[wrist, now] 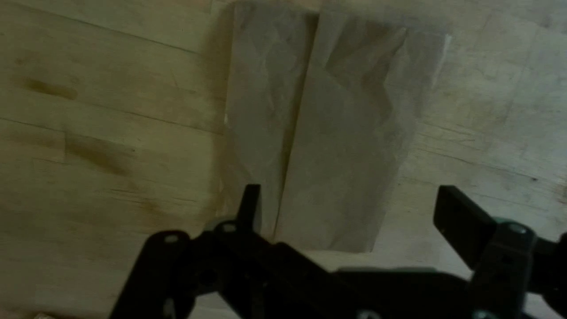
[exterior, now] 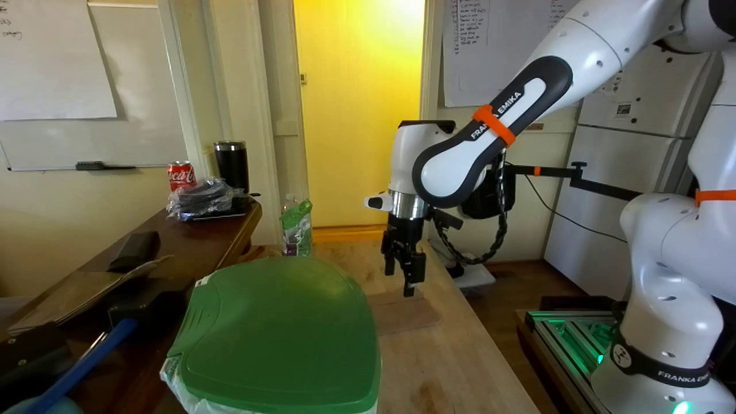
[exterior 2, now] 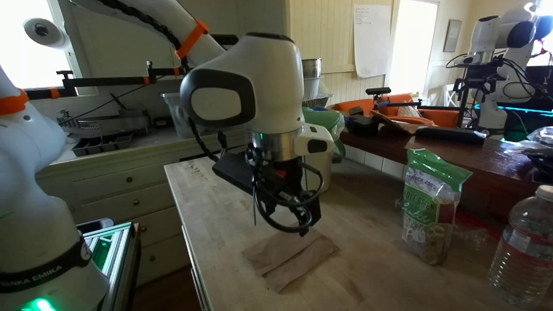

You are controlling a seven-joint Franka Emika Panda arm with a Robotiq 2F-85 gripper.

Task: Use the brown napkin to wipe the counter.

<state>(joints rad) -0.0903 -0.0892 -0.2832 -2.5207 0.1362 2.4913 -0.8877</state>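
The brown napkin lies folded and creased on the wooden counter. It also shows on the counter in both exterior views. My gripper is open and empty, with its fingers pointing down. In the wrist view the left finger overlaps the napkin's near end and the right finger is over bare wood beside it. In the exterior views the gripper hangs above the counter near the napkin, apart from it. Dark stains show on the counter.
A bin with a green lid stands on the counter's near part. A green snack bag and a water bottle stand on the counter. A dark desk borders it, holding a can and a black tumbler.
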